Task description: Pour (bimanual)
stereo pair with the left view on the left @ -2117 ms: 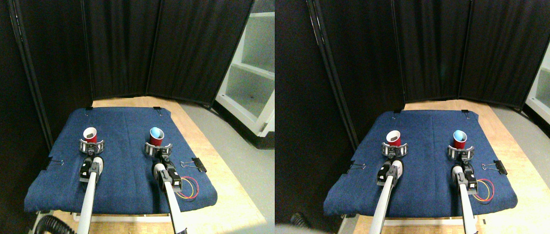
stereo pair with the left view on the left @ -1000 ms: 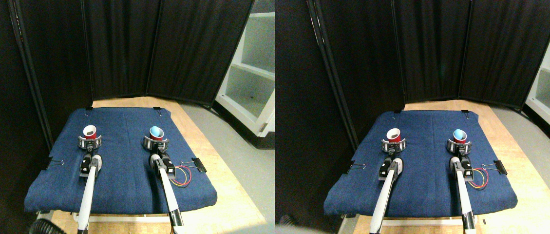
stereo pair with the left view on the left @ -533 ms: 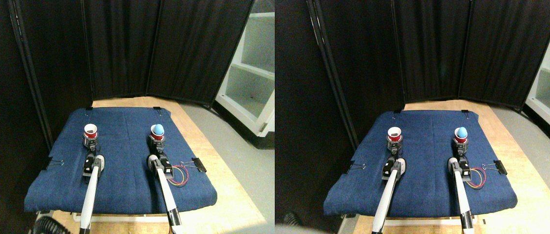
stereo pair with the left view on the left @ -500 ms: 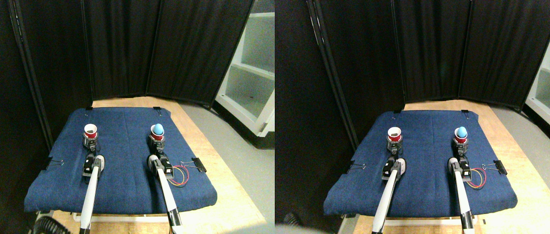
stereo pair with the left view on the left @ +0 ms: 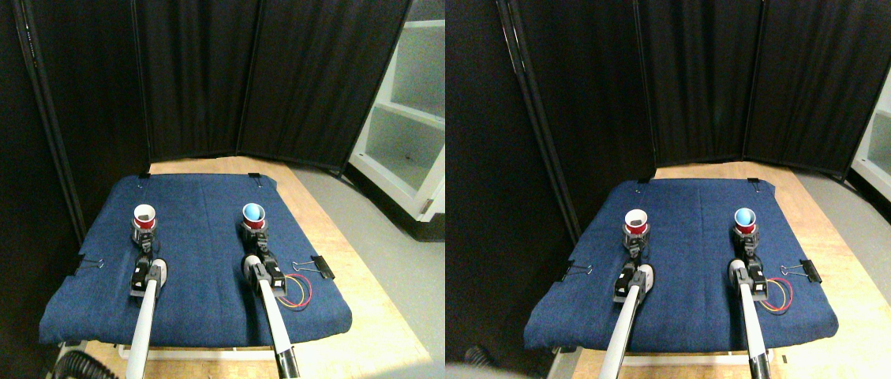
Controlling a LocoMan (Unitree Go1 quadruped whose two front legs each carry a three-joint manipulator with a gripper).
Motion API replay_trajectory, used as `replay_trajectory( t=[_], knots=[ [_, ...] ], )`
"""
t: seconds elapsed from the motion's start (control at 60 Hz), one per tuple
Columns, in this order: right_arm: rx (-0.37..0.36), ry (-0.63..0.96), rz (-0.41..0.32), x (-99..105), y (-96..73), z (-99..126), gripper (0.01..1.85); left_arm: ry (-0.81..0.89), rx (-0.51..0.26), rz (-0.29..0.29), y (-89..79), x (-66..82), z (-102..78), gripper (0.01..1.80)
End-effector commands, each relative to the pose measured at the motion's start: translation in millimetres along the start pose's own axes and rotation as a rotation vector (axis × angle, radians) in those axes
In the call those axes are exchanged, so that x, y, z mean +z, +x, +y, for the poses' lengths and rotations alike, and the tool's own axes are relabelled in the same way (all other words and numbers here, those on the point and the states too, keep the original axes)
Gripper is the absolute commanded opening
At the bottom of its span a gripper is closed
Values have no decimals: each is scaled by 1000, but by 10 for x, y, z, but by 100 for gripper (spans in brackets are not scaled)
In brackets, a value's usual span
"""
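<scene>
Filling the upper part of the frame, the black folding curtain (stereo pair with the left view on the left: 200,79) stands behind everything, with a white shelf unit (stereo pair with the left view on the left: 406,110) at the upper right edge. Below them, a blue cloth (stereo pair with the left view on the left: 200,276) covers most of a wooden table (stereo pair with the left view on the left: 335,229), whose pale boards show along the right side and at the far edge. Two pale manipulators rise from the bottom of the frame, side by side and well apart.

At centre left, the left gripper (stereo pair with the left view on the left: 144,234) is clamped around the lower body of a red cup with a white inside (stereo pair with the left view on the left: 144,216), which stands upright with something dark showing at its bottom. At centre, slightly right, the right gripper (stereo pair with the left view on the left: 253,230) is clamped likewise around the base of a red cup with a blue ball inside (stereo pair with the left view on the left: 253,215), also upright, its mouth turned toward the camera. Both cups sit over the middle band of the cloth, roughly level with each other.

Just right of the right manipulator, a loop of red and yellow wires (stereo pair with the left view on the left: 297,292) lies on the cloth. A black binder clip (stereo pair with the left view on the left: 322,266) grips the cloth's right edge, and a smaller one (stereo pair with the left view on the left: 86,263) its left edge.
</scene>
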Motion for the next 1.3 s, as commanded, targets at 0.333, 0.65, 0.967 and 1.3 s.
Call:
replay_trajectory(
  t=[0.333, 0.65, 0.967, 1.3],
  knots=[
    [114, -76, 21, -39, -128, 495, 33, 58, -24, 119, -124, -46, -180, 33],
    [173, -149, 109, -76, -158, 771, 33, 71, -41, 202, -189, -144, -461, 33],
    [201, -284, 94, -205, -175, 1012, 33, 86, -59, 256, -187, -222, -714, 33],
    [238, -303, 156, -310, -155, 1188, 33, 158, -67, 333, -210, -369, -986, 33]
  ],
)
